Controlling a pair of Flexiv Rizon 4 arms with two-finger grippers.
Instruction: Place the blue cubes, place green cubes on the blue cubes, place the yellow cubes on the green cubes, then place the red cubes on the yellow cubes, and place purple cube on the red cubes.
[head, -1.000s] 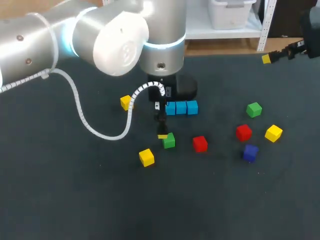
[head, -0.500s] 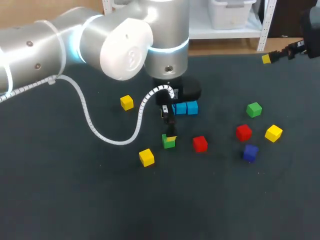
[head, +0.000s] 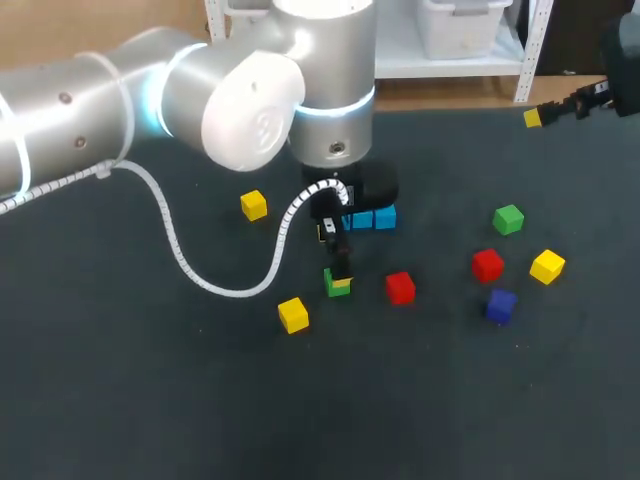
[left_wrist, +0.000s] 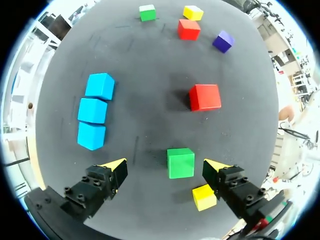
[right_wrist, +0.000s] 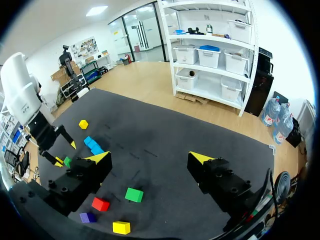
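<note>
The table (head: 150, 400) is a broad, flat top covered in a dark, matte, cloth-like surface. The left arm (head: 250, 100) is made of thick, smooth silver cylinders with a white ribbed cable looping off it. The left gripper (left_wrist: 165, 166) hangs over the cubes with its black, blocky fingers spread wide, each ending in a yellow wedge tip.

A green cube (left_wrist: 180, 163), smooth and sharp-edged, sits on the table between those fingers. It touches neither and lies closer to the finger flanked by a yellow cube (left_wrist: 204, 196). Ahead of the other finger, three light blue cubes (left_wrist: 95, 111) lie in a tight row, face to face. A red cube (left_wrist: 204, 97) stands ahead of the green one. Well beyond the fingers are a purple cube (left_wrist: 223, 41), a second red cube (left_wrist: 188, 29), another yellow cube (left_wrist: 193, 12) and a second green cube (left_wrist: 147, 12).

The right gripper (right_wrist: 150, 157) is high above the table, its fingers wide apart with nothing between them.
</note>
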